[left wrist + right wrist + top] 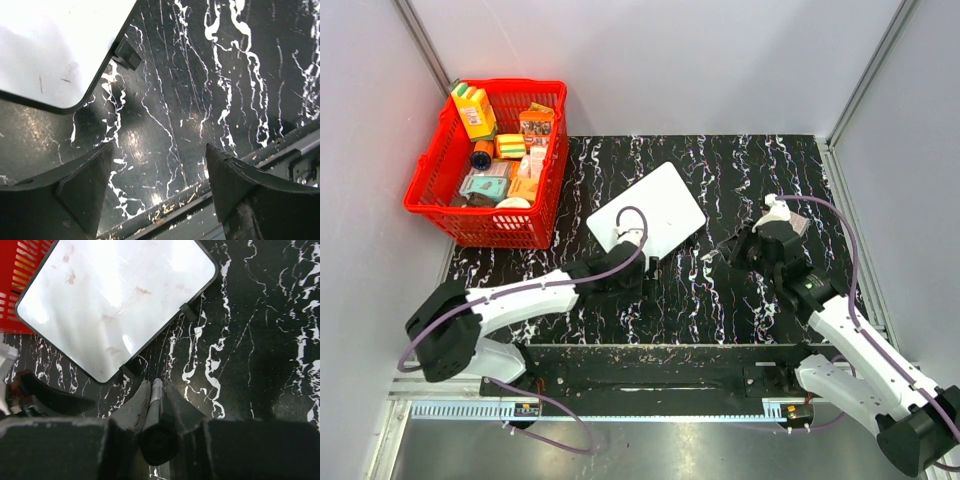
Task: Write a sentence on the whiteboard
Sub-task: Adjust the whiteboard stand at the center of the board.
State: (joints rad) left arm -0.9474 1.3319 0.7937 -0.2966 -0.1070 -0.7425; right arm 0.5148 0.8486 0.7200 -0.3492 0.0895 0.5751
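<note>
From above, the whiteboard (655,205) lies tilted in the middle of the tabletop (740,170), with the left claw (642,255) at its near corner. The left wrist view shows that claw's fingers (85,190) wide apart, holding nothing. In the right wrist view, the right claw (156,385) squeezes a marker (157,402) just beside the smudged board.

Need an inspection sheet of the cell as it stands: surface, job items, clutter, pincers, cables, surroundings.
Surface: black white-veined table, small specks of debris at its near edge.
Job's things: whiteboard lies flat mid-table, turned at an angle; no writing seen, only faint smudges.
Clutter: red basket at the far left, full of small boxes.
Grippers: left pincer open, empty, beside the whiteboard's near corner; right pincer shut on a dark marker.
Cables: purple cables, left looping over the whiteboard, right along its arm.
Surroundings: grey walls, metal frame post.
</note>
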